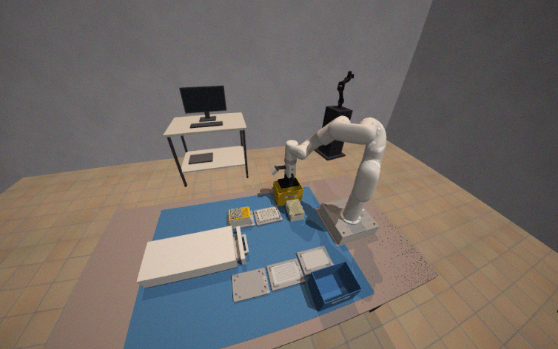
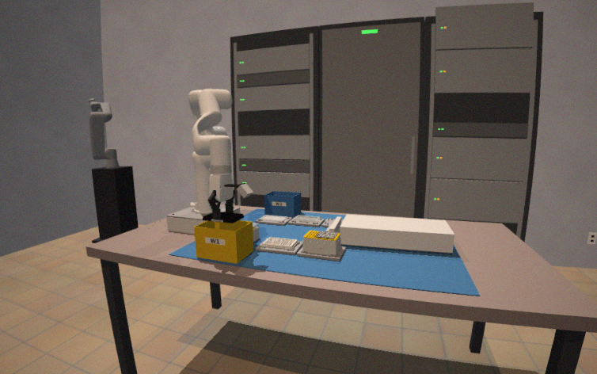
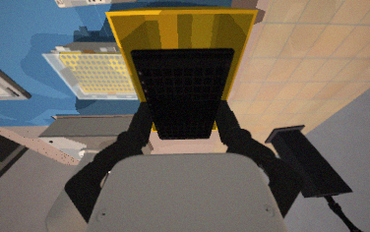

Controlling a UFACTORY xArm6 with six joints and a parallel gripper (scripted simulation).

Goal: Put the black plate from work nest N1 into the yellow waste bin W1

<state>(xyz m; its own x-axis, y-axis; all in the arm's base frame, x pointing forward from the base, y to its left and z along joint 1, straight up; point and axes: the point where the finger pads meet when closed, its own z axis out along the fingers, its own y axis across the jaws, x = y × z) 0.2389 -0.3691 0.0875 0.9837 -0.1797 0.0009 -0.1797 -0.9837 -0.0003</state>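
My gripper (image 3: pixel 183 109) is shut on the black plate (image 3: pixel 182 90), its two fingers on the plate's long sides. It holds the plate flat, just above the rim of the yellow waste bin W1 (image 3: pixel 181 46). In the wrist view the plate covers most of the bin's opening. In the top view the gripper (image 1: pixel 288 177) hangs over the bin (image 1: pixel 287 191) at the blue mat's far edge. In the exterior view the plate (image 2: pixel 222 216) shows level right above the bin (image 2: pixel 223 240), which stands upright on the bench.
A tip box with a yellow top (image 1: pixel 240 216), a white well plate (image 1: pixel 267 215) and a pale box (image 1: pixel 294 209) lie near W1. The long white cooler (image 1: pixel 189 255), three flat nests (image 1: pixel 283 272) and the blue bin (image 1: pixel 333 285) are nearer the front. The arm's base (image 1: pixel 348 222) stands right.
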